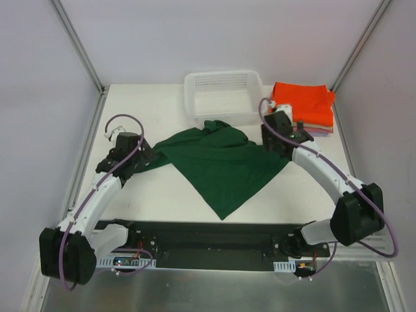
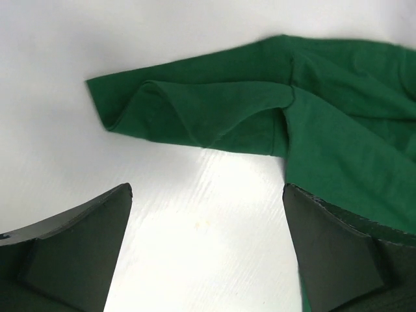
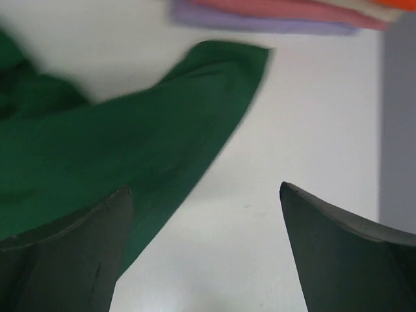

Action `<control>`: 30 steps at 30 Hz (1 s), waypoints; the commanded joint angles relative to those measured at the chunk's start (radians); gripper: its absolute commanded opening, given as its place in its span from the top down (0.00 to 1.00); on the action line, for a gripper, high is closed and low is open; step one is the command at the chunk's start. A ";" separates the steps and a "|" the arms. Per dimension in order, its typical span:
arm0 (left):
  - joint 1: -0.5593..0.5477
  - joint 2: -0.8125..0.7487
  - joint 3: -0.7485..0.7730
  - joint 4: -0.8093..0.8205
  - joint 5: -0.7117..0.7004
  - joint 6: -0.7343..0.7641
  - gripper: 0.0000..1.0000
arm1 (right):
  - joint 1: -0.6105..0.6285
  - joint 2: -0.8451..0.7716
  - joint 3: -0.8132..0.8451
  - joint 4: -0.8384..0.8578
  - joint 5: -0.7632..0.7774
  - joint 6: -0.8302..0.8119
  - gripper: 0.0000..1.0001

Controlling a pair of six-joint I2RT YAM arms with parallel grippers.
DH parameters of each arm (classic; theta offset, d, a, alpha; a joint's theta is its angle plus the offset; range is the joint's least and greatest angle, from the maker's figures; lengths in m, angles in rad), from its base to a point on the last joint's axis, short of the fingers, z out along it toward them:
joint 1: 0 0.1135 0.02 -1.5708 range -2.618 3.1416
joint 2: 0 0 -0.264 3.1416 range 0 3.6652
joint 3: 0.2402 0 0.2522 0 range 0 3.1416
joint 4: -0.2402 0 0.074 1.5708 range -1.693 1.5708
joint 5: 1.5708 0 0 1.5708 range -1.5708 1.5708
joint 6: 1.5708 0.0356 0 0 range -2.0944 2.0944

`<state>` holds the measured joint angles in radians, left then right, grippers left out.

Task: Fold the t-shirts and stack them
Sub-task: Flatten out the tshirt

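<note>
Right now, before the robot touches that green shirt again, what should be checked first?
1. Left gripper open and holding nothing: ok.
2. Right gripper open and holding nothing: ok.
3. Green t-shirt lying flat and smooth, ready to fold: not ok. It is bunched at its far edge, and the sleeve near the left gripper is creased.
4. Green t-shirt free of the basket: cannot tell. The bunched edge lies right at the basket's near wall.
5. Stack of folded t-shirts tidy enough to take another, orange one on top: ok.
</note>
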<state>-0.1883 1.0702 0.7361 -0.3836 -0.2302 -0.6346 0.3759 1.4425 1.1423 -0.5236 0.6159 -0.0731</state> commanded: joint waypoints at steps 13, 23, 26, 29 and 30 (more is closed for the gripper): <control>0.078 -0.202 -0.144 -0.112 -0.159 -0.125 0.01 | 0.754 0.131 -0.065 -0.072 -0.663 0.021 0.16; 0.078 -0.159 -0.139 -0.112 -0.158 -0.125 0.01 | 0.785 0.311 -0.046 -0.049 -0.558 0.072 0.40; 0.078 -0.159 -0.142 -0.112 -0.158 -0.128 0.01 | 0.781 0.326 -0.061 -0.050 -0.507 0.125 0.53; 0.079 -0.168 -0.145 -0.113 -0.169 -0.125 0.01 | 0.779 0.335 -0.073 -0.098 -0.386 0.174 0.71; 0.079 -0.174 -0.147 -0.112 -0.175 -0.125 0.01 | 0.778 0.338 -0.078 -0.111 -0.357 0.193 0.77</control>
<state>-0.1162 0.9115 0.5938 -0.4839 -0.3698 -0.7490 1.1564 1.7477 1.0740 -0.5644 0.0948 0.0288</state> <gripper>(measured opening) 0.990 0.324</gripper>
